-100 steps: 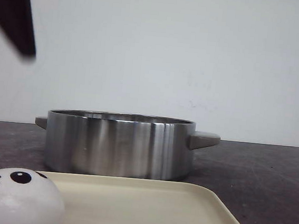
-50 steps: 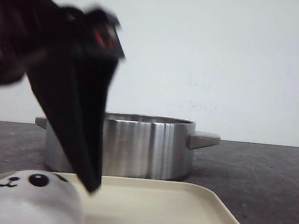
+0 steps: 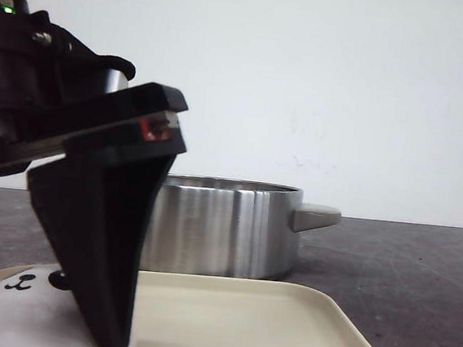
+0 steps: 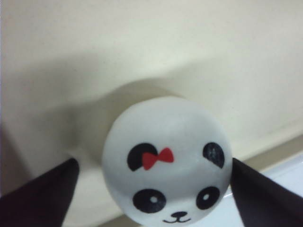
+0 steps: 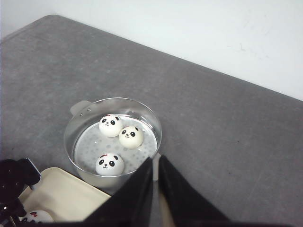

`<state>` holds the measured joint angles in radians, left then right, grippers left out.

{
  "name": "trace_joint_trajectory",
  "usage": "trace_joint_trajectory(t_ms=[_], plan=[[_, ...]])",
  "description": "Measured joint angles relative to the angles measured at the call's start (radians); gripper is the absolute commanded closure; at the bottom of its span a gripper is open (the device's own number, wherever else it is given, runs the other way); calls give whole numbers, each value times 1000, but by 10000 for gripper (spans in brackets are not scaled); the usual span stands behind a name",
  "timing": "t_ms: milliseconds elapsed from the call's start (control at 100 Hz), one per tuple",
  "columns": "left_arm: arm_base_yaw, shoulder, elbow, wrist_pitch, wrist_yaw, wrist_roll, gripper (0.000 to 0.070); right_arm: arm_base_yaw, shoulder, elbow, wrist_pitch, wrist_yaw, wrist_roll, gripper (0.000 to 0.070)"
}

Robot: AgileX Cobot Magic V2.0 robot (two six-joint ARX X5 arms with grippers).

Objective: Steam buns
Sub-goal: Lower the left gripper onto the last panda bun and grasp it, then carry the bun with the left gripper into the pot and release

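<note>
One white panda-faced bun with a red bow sits on the cream tray. My left gripper is open and low over the tray, with one finger on each side of this bun. One finger is at the bun's edge and the other stands apart. In the front view a left finger hides the right part of this bun. Three more buns lie on the perforated rack inside the steel pot. My right gripper is shut and empty, high above the table beside the pot.
The steel pot with side handles stands just behind the tray. Dark grey tabletop stretches to the pot's right. A white wall is at the back. The left arm is over the tray's near corner.
My left gripper has come down from the upper left to the tray and now straddles the bun. The bun has shifted a little to the right.
</note>
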<state>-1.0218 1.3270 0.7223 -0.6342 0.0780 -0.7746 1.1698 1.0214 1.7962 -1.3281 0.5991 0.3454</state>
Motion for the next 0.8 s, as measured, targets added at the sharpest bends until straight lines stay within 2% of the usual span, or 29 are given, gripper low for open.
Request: trace_joint_trajectory(t_ms=[50, 80, 130, 160, 210, 250, 290, 350, 390, 660, 800], plan=[[0, 0, 0, 0, -2, 0, 162, 0, 0, 0, 0, 0, 0, 687], [0, 0, 0, 0, -6, 0, 196, 0, 0, 0, 0, 0, 0, 687], [-1, 0, 0, 0, -24, 0, 310, 0, 0, 0, 0, 0, 0, 687], [-2, 0, 0, -1, -32, 1, 417, 0, 0, 0, 0, 0, 0, 687], [-2, 0, 0, -1, -47, 2, 547, 0, 0, 0, -1, 0, 0, 687], [-2, 0, 0, -1, -52, 3, 609, 0, 0, 0, -4, 0, 0, 687], [-2, 0, 0, 0, -53, 4, 640, 0, 0, 0, -7, 0, 0, 687], [-2, 0, 0, 1, -53, 4, 654, 0, 0, 0, -7, 0, 0, 687], [-2, 0, 0, 2, -56, 4, 700, 0, 0, 0, -8, 0, 0, 687], [-3, -12, 15, -11, -75, 31, 700, 0, 0, 0, -10, 0, 0, 687], [-24, -88, 151, -20, -100, 60, 700, 0, 0, 0, -11, 0, 0, 687]])
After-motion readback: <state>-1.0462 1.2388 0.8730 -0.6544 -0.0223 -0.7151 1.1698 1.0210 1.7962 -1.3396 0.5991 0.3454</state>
